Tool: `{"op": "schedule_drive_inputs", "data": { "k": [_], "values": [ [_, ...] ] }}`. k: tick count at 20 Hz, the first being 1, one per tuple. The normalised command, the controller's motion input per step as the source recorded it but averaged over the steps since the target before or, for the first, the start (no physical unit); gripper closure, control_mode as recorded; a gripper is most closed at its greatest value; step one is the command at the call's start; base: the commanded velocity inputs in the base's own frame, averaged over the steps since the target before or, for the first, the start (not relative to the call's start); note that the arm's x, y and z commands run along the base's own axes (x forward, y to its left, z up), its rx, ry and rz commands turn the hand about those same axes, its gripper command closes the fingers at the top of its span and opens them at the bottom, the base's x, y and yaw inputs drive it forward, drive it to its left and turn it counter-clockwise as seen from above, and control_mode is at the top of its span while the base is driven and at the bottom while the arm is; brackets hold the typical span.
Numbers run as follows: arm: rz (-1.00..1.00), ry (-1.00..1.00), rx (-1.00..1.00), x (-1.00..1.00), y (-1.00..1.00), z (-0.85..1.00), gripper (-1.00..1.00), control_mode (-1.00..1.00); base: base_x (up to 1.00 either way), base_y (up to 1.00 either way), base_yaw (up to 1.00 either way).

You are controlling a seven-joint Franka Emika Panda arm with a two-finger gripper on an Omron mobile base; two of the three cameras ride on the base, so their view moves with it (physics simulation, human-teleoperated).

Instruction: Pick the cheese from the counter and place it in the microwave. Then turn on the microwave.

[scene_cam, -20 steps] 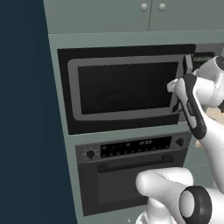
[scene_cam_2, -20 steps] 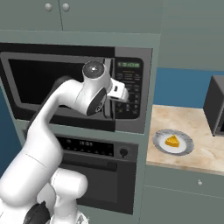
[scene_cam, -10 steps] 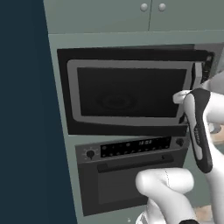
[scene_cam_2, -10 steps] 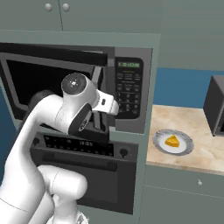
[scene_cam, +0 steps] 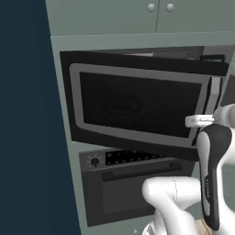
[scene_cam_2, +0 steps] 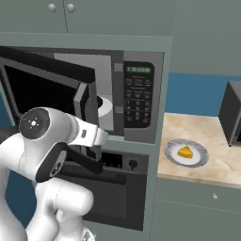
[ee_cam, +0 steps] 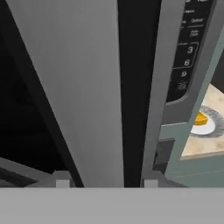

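On tan counter [scene_cam_2: 221, 162], plated cheese [scene_cam_2: 185, 152].

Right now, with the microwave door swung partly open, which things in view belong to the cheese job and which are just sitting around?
For the job:
cheese
microwave, door ajar
counter
gripper at the door

Just there:
plate under the cheese
oven below
dark appliance at the right edge
upper cabinets

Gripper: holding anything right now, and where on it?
Cannot tell for sure. The gripper straddles the microwave door's handle, low on the bar, but no clamping contact shows. The cheese lies on its plate, unheld.
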Motion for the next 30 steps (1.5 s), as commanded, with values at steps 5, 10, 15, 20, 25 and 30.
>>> {"op": "schedule_drive_inputs", "data": {
  "k": [5, 10, 15, 20, 25, 30],
  "values": [
    [-0.05, -0.02, -0.01, -0.83, 0.26, 0.11, 1.00, -1.00, 0.00, 0.00, 0.00],
    [-0.05, 0.00, -0.01, -0.67, 0.29, 0.09, -1.00, -1.00, 0.00, 0.00, 0.00],
    [-0.06, -0.01, 0.00, -0.44, 0.09, 0.18, -1.00, -1.00, 0.00, 0.00, 0.00],
    [-0.01, -0.06, 0.00, -0.65, 0.00, 0.52, -1.00, -1.00, 0.00, 0.00, 0.00],
    [0.00, -0.01, 0.03, -0.54, -0.16, 0.63, -1.00, -1.00, 0.00, 0.00, 0.00],
    [0.00, 0.05, 0.27, 0.13, -0.89, 0.15, -1.00, -1.00, 0.00, 0.00, 0.00]
  ]
}}
